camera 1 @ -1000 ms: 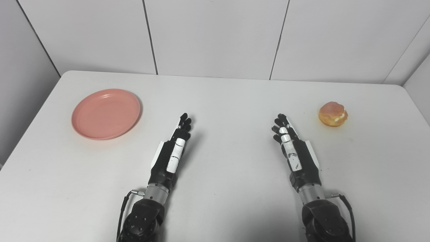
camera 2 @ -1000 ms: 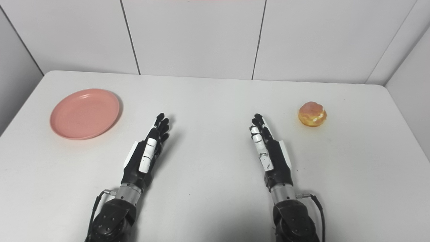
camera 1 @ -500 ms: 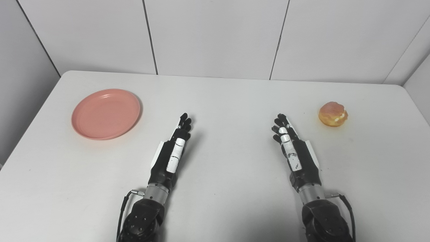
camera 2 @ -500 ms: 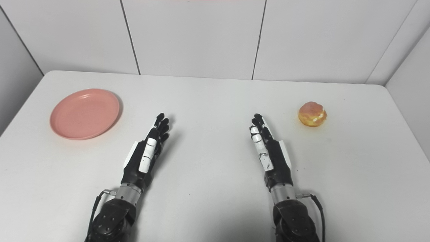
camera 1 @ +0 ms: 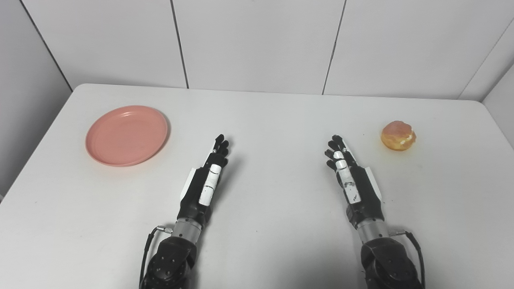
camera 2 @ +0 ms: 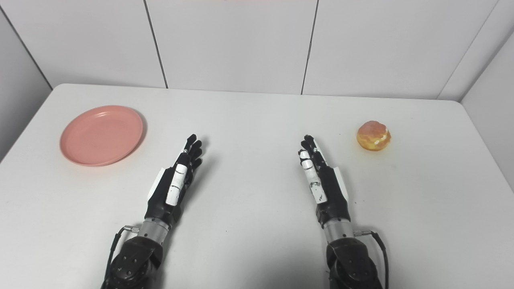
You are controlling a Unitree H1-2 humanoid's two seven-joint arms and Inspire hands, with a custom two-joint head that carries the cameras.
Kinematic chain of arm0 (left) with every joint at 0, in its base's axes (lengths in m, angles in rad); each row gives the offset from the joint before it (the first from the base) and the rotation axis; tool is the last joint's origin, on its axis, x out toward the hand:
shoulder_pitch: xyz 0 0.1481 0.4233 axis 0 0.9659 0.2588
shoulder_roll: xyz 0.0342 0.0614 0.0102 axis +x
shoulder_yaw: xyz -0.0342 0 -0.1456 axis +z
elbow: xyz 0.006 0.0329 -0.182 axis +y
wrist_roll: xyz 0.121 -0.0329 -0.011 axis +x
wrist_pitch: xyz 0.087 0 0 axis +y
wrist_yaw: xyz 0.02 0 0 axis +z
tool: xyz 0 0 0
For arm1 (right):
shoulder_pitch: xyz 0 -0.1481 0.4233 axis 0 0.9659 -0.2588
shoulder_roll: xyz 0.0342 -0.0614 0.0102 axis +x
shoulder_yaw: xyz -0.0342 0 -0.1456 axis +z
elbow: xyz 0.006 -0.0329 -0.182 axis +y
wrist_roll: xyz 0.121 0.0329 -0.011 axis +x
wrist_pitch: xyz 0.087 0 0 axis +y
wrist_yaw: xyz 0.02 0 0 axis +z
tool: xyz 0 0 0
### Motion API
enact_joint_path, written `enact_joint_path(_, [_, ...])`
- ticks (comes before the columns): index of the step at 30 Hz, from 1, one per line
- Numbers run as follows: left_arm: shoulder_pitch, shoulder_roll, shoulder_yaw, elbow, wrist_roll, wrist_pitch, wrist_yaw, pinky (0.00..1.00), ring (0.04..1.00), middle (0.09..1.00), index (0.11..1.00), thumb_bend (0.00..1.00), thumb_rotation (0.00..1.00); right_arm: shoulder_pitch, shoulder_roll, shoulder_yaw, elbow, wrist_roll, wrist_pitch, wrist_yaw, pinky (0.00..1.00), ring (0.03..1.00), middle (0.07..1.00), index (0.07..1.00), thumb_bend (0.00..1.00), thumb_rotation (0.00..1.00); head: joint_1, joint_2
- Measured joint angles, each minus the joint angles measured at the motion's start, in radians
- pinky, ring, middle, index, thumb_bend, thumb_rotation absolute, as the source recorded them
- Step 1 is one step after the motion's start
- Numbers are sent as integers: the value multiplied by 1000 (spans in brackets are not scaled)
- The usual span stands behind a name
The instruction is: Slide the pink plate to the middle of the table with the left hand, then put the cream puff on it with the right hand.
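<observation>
A round pink plate (camera 1: 126,135) lies on the white table at the far left. A golden cream puff (camera 1: 398,135) with white filling sits at the far right. My left hand (camera 1: 207,178) rests edge-on over the table, fingers straight, open and empty, to the right of and nearer than the plate. My right hand (camera 1: 351,178) is the same, open and empty, left of and nearer than the cream puff. Neither hand touches anything.
The white table (camera 1: 273,120) has rounded far corners and ends at grey panelled walls (camera 1: 257,40) behind. A side wall stands close at the left and another at the right.
</observation>
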Motion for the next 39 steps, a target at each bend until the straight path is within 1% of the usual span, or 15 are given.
enact_joint_path(2, [0,0,0,2,0,-2,0,992,999,1000,1000,660,1000,0,0,0,0,1,0,1,942,935,949,957,509,929,20,-18])
enact_joint_path(4, [0,-1,-2,4,0,-8,1,993,995,999,1000,662,1000,0,-2,-1,0,3,0,7,945,937,953,963,503,928,111,-50])
enact_joint_path(5, [1,-2,-3,4,3,-9,2,993,993,999,1000,664,1000,0,-4,-1,0,6,-1,10,947,938,955,965,500,928,112,-51])
enact_joint_path(6, [1,-3,-5,4,4,-11,4,986,990,995,1000,639,1000,0,-7,-2,1,9,-1,12,943,935,951,961,506,924,167,-66])
enact_joint_path(7, [2,-4,-8,4,11,-14,7,983,988,993,999,631,1000,1,-11,-3,1,12,-1,14,942,934,950,959,509,923,167,-66])
enact_joint_path(8, [4,-7,-10,5,20,-22,12,967,977,982,987,590,987,2,-15,-6,0,19,-1,16,928,921,939,945,514,899,217,-84])
enact_joint_path(10, [8,-25,-10,22,23,-52,30,937,964,970,974,524,969,7,-19,-21,0,28,-1,17,928,916,934,938,508,878,224,-87])
enact_joint_path(11, [9,-35,-10,24,25,-63,43,930,962,968,972,509,966,12,-22,-28,0,36,-1,17,930,916,934,939,504,875,271,-107])
enact_joint_path(12, [10,-45,-11,25,32,-66,53,945,975,980,982,548,986,16,-27,-32,-1,42,-1,20,939,921,937,944,514,880,272,-107])
enact_joint_path(14, [13,-54,-23,25,57,-63,68,970,992,994,995,598,998,19,-39,-34,-3,53,-1,33,946,923,939,946,516,863,348,-142])
enact_joint_path(16, [14,-54,-38,23,79,-51,72,986,998,999,997,635,997,22,-50,-41,-3,68,-4,43,962,934,948,956,506,858,348,-143])
enact_joint_path(18, [14,-58,-44,23,91,-43,82,997,1000,1000,996,670,996,23,-63,-48,2,86,-12,61,986,952,962,968,519,870,399,-164])
enact_joint_path(25, [14,-76,-50,22,111,-28,106,1000,1000,1000,994,723,997,25,-77,-53,13,111,-27,87,1000,967,976,973,516,893,408,-173])
enact_joint_path(37, [12,-78,-52,29,112,-33,110,1000,1000,1000,990,691,998,28,-80,-52,33,111,-65,99,1000,976,979,982,494,920,420,-195])
enact_joint_path(39, [11,-80,-48,36,106,-45,110,999,996,990,984,649,978,28,-80,-52,39,109,-74,99,998,968,976,977,469,912,423,-196])
